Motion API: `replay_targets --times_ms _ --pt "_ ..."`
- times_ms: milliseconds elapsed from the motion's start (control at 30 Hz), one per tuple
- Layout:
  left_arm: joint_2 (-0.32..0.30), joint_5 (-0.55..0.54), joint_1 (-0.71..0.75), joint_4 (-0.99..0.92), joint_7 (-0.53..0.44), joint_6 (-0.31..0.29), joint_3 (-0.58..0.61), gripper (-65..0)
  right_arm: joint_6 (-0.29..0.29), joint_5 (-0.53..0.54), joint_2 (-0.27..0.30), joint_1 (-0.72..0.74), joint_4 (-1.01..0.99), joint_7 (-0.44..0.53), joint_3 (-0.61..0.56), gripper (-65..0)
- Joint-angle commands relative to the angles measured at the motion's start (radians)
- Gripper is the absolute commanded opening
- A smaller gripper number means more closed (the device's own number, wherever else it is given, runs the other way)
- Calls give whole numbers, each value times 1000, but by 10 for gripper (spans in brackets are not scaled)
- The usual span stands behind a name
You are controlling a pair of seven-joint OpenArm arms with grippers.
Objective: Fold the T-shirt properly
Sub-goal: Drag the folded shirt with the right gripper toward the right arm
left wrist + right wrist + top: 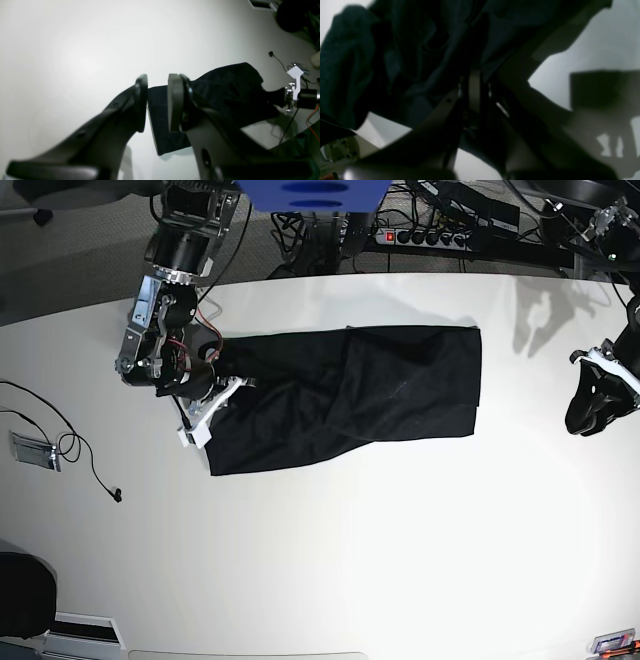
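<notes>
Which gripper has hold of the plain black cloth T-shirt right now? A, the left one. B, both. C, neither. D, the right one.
D: the right gripper is shut on the plain black cloth T-shirt at its end, while the left gripper hangs apart from it over the white table.

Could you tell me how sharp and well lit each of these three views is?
Base view: sharp, evenly lit, soft arm shadows on the table. Left wrist: fisheye bending, close left hand blurred, T-shirt fairly clear. Right wrist: dark and soft throughout, right hand buried in cloth.
</notes>
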Motion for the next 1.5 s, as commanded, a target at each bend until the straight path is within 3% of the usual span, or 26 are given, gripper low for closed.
replay_targets --times_ms 0,300,567,800,1467 --pt "-22 -15 -6 11 -26 -1 -7 -506 3 21 3 21 20 15 0 -650" --pt "-19 -17 -3 11 -26 -1 -7 -506 3 20 18 25 20 18 0 -650" --pt "-19 -17 -8 11 -26 -2 -4 -506 3 20 67 44 20 16 0 -650" --pt "-19 -17 -8 11 -26 -2 -1 -506 3 20 67 87 20 12 47 -650" --pt "-19 -17 -6 9 -26 -2 2 -506 3 18 110 86 20 13 46 -650"
